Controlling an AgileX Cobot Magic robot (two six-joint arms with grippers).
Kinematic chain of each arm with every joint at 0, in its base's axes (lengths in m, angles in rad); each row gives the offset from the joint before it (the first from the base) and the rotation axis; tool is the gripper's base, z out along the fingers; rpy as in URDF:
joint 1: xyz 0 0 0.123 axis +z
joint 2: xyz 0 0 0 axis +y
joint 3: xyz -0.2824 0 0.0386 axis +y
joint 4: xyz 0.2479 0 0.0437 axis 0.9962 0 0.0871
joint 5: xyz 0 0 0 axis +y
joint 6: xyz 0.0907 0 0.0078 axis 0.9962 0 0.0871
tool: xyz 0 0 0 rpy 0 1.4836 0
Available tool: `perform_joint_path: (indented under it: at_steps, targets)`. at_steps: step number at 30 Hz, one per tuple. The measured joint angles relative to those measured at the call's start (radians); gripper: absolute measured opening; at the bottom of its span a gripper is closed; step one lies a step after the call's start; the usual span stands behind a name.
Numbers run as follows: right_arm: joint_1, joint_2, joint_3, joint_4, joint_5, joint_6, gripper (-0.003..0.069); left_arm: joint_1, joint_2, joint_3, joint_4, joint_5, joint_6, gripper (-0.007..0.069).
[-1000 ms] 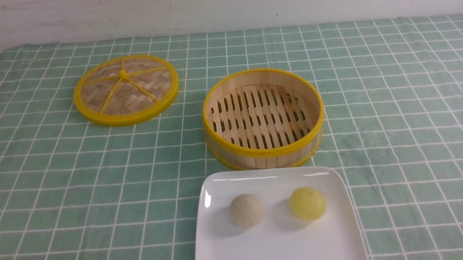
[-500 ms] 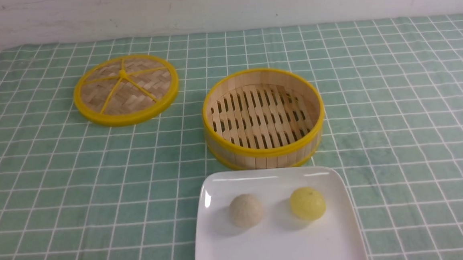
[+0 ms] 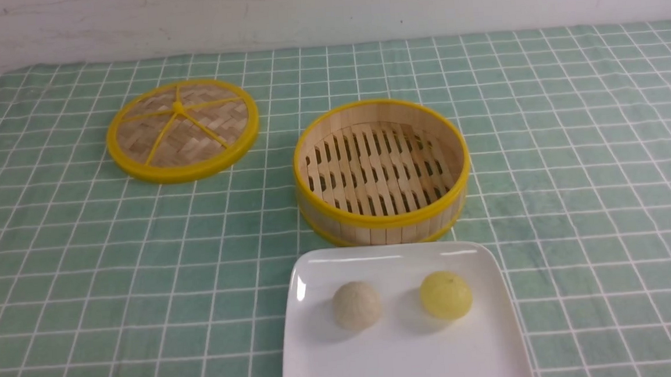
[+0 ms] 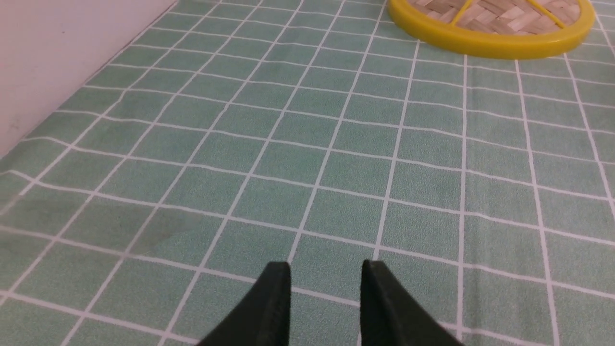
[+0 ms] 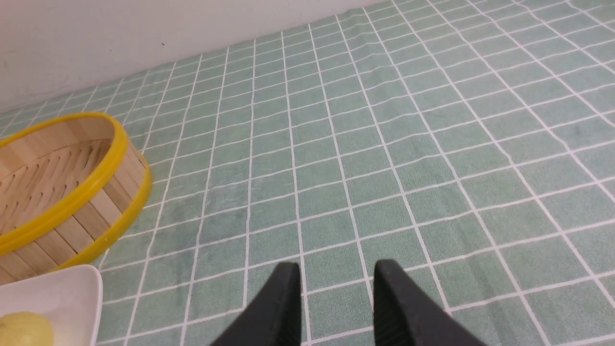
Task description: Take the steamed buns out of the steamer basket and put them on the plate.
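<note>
Almost nothing has been moved since the earlier front pictures: only a dark shape at the bottom left edge has slipped out of sight, and the buns, plate, basket and lid are seen in the same spots.

No arm is seen in the front view. The left gripper (image 4: 325, 300) is seen only in the left wrist view, held low over the green checked tablecloth (image 4: 269, 144), with its two dark fingers (image 4: 274, 307) a narrow gap apart and nothing between them. The right gripper (image 5: 336, 300) is seen only in the right wrist view, held the same way over the cloth, its fingers (image 5: 283, 307) also a narrow gap apart and holding nothing.

From left to right on the cloth, the woven steamer lid (image 3: 183, 129) is laid flat at the far left, well apart from the rest. The steamer basket (image 3: 385, 217) is set near the middle, and only its bare slatted floor is seen inside. The white plate (image 3: 404, 359) is placed just in front of the basket, nearly touching it. Two buns are held on the plate: the cream-white bun (image 3: 356, 305) on the left and the yellow bun (image 3: 446, 295) on the right, a little apart.

Only the lid's near part is caught in the left wrist view. A corner of the plate, a bit of the yellow bun and the basket's side are caught in the right wrist view.
</note>
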Motion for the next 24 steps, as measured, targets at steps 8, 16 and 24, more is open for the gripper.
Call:
perform_joint_path:
  at_steps: [8, 16, 24]
  targets:
    - [0.0, 0.0, 0.0, 0.0, 0.0, 0.0, 0.0237, 0.0, 0.0, 0.0, -0.084, -0.008, 0.124, 0.024]
    - [0.0, 0.0, 0.0, 0.0, 0.0, 0.0, 0.0237, 0.0, 0.0, 0.0, -0.088, -0.009, 0.135, 0.024]
    - [0.0, 0.0, 0.0, 0.0, -0.001, 0.0, 0.0237, 0.0, 0.0, 0.0, -0.087, -0.009, 0.136, 0.024]
